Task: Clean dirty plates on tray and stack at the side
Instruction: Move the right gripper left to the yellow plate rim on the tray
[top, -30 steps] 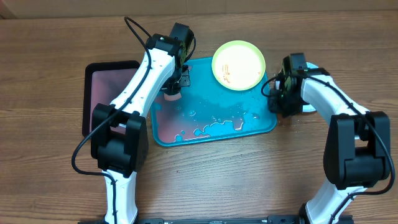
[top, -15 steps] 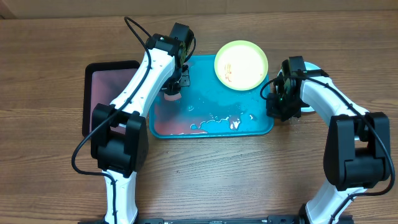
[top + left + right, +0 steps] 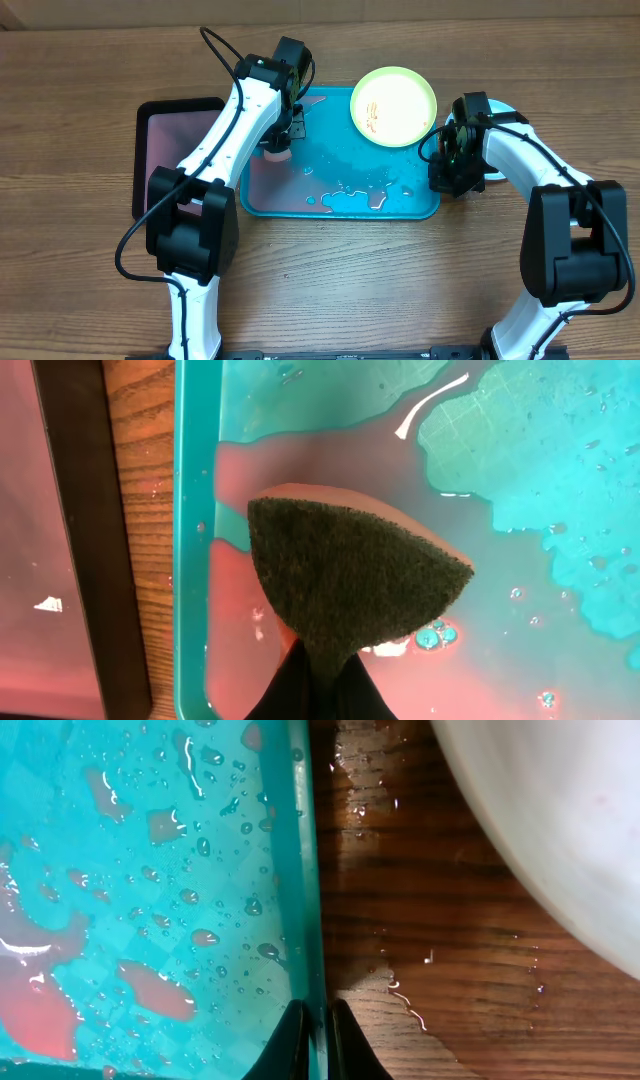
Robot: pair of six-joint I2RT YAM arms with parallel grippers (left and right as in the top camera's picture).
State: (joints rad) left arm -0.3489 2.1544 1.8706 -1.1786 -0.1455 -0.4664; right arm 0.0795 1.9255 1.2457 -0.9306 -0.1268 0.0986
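The turquoise tray (image 3: 340, 190) lies mid-table with reddish water pooled at its left end. A yellow-green plate (image 3: 393, 106) with faint smears rests over the tray's far right corner. My left gripper (image 3: 278, 143) is shut on a sponge (image 3: 350, 580), dark scouring side up, held over the tray's left end near the rim (image 3: 190, 510). My right gripper (image 3: 316, 1038) is shut on the tray's right rim (image 3: 303, 870), one finger on each side. A white plate (image 3: 560, 820) lies on the wet wood just right of it, mostly under my right arm in the overhead view.
A black tray with a pinkish inside (image 3: 180, 150) sits left of the turquoise tray, close to its edge (image 3: 70, 510). Water is spilled on the wood (image 3: 400, 920) beside the tray's right rim.
My right gripper has shut on the tray's right rim. The tray has shifted, its reddish water ran to the left end, and the yellow-green plate slid a little right. The left arm stayed put.
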